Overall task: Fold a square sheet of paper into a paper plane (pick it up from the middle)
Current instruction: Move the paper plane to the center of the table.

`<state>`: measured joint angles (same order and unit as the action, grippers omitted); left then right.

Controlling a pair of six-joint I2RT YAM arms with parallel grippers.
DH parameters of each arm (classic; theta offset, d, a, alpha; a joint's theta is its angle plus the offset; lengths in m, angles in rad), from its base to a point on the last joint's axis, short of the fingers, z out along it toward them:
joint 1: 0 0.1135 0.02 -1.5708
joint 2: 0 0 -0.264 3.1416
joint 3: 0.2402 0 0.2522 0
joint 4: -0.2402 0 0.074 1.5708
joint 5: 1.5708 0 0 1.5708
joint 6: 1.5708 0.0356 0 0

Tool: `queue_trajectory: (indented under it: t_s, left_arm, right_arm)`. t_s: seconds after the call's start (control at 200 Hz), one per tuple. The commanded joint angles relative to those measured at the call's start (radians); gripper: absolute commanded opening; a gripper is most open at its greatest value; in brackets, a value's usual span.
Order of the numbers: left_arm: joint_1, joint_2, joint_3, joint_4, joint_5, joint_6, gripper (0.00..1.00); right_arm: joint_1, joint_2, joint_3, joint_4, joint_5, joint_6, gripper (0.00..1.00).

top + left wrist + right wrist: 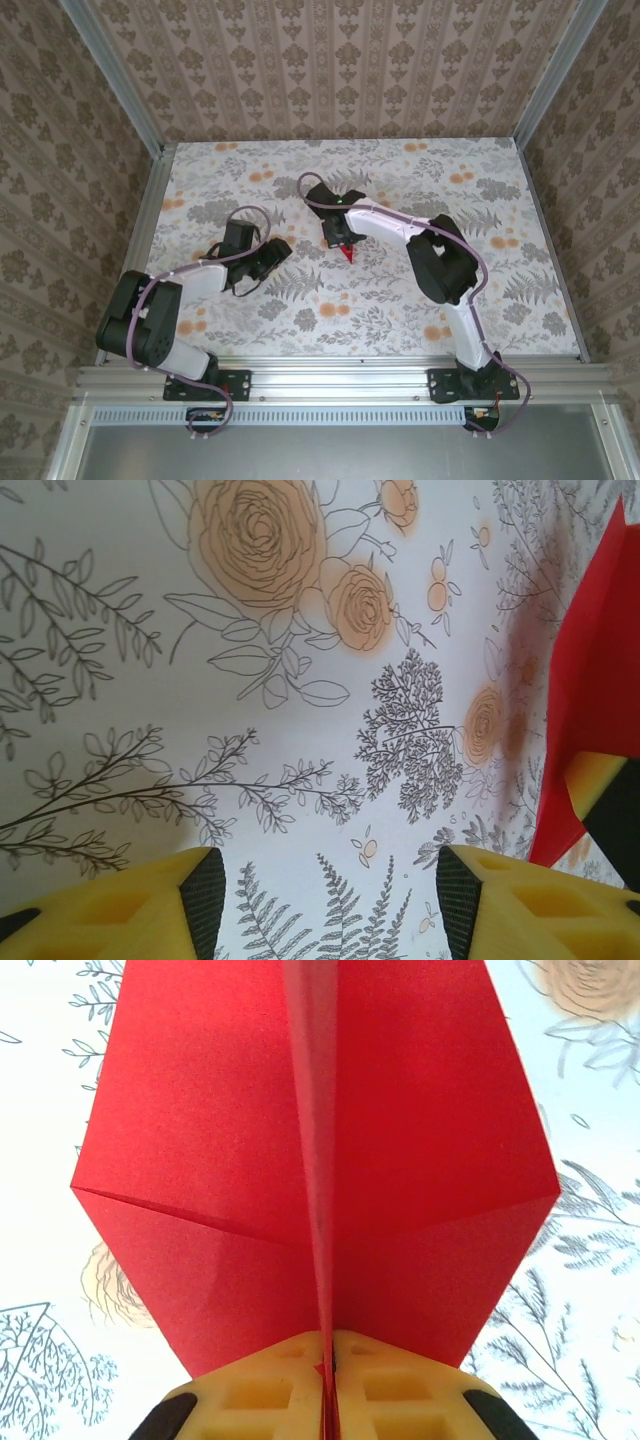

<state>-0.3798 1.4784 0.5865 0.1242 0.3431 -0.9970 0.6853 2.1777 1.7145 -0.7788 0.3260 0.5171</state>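
The paper plane (250, 1160) is bright red paper folded into an angular shape, with two wings spreading from a raised centre crease. My right gripper (328, 1370) is shut on that crease, its yellow fingers (260, 1390) pressed together on the red fold. From above, the right gripper (340, 237) holds the red paper (346, 252) near the table's middle. The left gripper (282, 249) sits a short way to its left. In the left wrist view my left gripper (325, 900) stands open over bare tablecloth, with the red paper (590, 670) at the right edge.
A floral tablecloth (400, 300) covers the table, which has patterned walls on three sides and a metal rail (330, 372) along the near edge. There is free room at the back and the right of the cloth.
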Motion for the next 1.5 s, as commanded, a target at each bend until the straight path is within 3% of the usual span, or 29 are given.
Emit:
queue_trajectory:
  t_s: [0.0,0.18,0.48,0.695,1.075,1.34,1.495]
  left_arm:
    - [0.005,-0.017,-0.005,-0.043,-0.019,0.035,0.61]
    - [0.004,-0.015,-0.010,-0.044,-0.023,0.040,0.61]
    - [0.004,-0.006,-0.013,-0.043,-0.023,0.041,0.61]
    - [0.004,-0.002,-0.014,-0.040,-0.019,0.041,0.61]
    - [0.005,-0.001,-0.016,-0.038,-0.012,0.040,0.61]
    - [0.005,-0.001,-0.007,-0.043,-0.011,0.044,0.61]
    - [0.004,-0.011,0.035,-0.110,-0.038,0.076,0.62]
  right_arm:
    - [0.003,0.046,0.043,-0.043,0.007,-0.049,0.12]
    - [0.003,0.070,0.049,-0.046,0.016,-0.047,0.27]
    - [0.005,0.101,0.040,-0.053,0.020,-0.040,0.37]
    - [0.004,0.119,0.012,-0.041,-0.006,-0.014,0.41]
    - [-0.038,0.067,-0.158,0.117,-0.237,0.104,0.42]
    - [-0.056,-0.001,-0.123,0.091,-0.208,0.077,0.41]
    - [-0.064,-0.084,-0.059,0.058,-0.182,0.046,0.46]
